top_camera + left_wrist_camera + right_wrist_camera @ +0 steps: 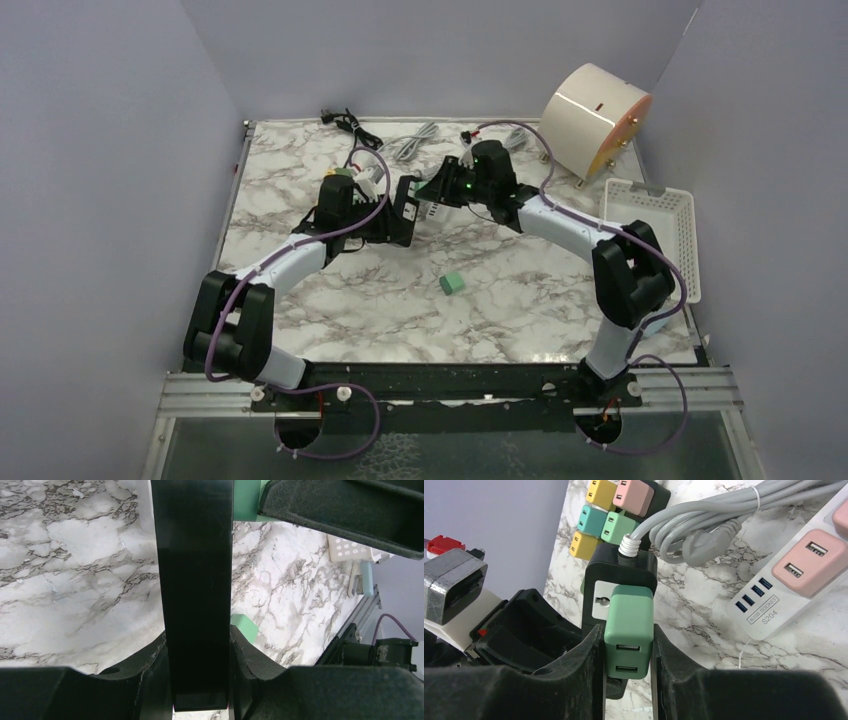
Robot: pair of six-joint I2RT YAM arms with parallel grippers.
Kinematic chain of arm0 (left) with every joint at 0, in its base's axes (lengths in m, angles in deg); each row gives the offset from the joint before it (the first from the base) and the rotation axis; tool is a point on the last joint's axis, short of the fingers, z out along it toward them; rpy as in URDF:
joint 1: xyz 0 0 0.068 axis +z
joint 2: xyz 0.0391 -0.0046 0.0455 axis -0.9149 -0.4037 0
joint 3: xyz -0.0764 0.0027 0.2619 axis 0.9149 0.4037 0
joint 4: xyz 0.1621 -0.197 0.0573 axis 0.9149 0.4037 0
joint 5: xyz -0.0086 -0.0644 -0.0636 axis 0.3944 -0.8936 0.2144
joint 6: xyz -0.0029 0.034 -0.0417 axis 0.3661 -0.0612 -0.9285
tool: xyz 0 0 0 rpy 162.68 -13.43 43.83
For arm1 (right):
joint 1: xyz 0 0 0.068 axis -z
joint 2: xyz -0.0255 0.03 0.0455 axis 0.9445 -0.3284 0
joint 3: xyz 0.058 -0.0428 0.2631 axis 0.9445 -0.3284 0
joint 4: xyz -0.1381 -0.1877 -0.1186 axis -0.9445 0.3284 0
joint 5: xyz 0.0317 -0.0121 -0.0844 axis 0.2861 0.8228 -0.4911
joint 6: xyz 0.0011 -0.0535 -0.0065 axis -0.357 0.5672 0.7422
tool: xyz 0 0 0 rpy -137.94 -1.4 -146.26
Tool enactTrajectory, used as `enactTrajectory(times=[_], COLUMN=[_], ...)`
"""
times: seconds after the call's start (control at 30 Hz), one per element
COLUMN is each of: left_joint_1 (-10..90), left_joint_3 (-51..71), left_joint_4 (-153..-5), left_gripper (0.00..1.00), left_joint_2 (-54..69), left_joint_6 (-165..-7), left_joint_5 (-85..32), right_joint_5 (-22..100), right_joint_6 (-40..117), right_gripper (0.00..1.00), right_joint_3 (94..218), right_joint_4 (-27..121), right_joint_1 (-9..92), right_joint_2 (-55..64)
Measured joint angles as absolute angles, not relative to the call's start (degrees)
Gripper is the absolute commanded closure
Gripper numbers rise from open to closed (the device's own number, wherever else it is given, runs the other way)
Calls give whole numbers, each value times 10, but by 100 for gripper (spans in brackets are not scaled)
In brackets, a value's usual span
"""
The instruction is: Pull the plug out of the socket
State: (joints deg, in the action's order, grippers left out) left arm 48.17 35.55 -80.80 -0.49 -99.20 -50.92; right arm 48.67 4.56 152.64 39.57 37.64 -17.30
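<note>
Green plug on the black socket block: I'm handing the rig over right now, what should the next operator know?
Left claw: shut on the black socket block.
Right claw: shut on the green plug, one finger on each side.
Done: both grasps set.
Left: the plug looks seated against the block's white face, not yet pulled. Draw it straight out while the left claw braces the block.
Note: a loose green block lies on the table nearer the bases.

plug (628, 625) in socket (621, 567) | cube (452, 283) before socket | basket (652, 212) far right
</note>
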Motion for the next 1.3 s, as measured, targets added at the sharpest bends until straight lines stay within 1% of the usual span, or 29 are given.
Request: enactTrajectory(times=[0.13, 0.23, 0.3, 0.43, 0.57, 0.67, 0.77, 0.8, 0.9, 0.97, 1.03, 1.07, 1.1, 1.13, 1.27, 1.3], left_joint_1=[481, 481, 485, 524, 537, 535, 529, 527, 523, 522, 522, 522, 521, 521, 521, 521], left_joint_3=[342, 309, 291, 238, 171, 106, 27, 2, -76, -125, -154, -160, -163, -163, -156, -142], left_joint_4=[-788, -784, -784, -763, -745, -742, -738, -737, -716, -705, -691, -685, -676, -666, -646, -643], left_gripper=[100, 100, 100, 100, 100, 100, 99, 94, 75, 60, 43, 28, 8, 2, 1, 1], left_joint_2=[-14, -46, -68, -148, -225, -275, -325, -340, -390, -430, -458, -464, -467, -467, -445, -427], left_joint_6=[-987, -987, -997, -1019, -1029, -1030, -1024, -1021, -1015, -1011, -1006, -1003, -999, -992, -980, -977], left_joint_5=[-487, -507, -489, -416, -384, -397, -422, -432, -463, -481, -489, -489, -489, -489, -499, -500], right_joint_5=[487, 501, 563, 709, 804, 835, 811, 795, 756, 756, 763, 767, 770, 773, 770, 769], right_joint_6=[79, 107, 122, 148, 194, 265, 334, 347, 364, 370, 376, 378, 382, 386, 414, 422], right_gripper=[99, 99, 99, 99, 99, 99, 99, 97, 88, 85, 82, 82, 81, 79, 79, 77], right_joint_3=[1550, 1556, 1548, 1542, 1526, 1498, 1446, 1424, 1376, 1365, 1370, 1376, 1384, 1392, 1421, 1425], right_joint_4=[441, 465, 480, 510, 546, 627, 722, 749, 809, 823, 821, 820, 819, 818, 824, 826], right_joint_1=[380, 398, 431, 501, 509, 503, 501, 501, 502, 503, 503, 503, 503, 502, 501, 500], right_joint_2=[-171, -155, -129, -24, 55, 58, 10, -7, -39, -42, -47, -54, -65, -79, -147, -162])
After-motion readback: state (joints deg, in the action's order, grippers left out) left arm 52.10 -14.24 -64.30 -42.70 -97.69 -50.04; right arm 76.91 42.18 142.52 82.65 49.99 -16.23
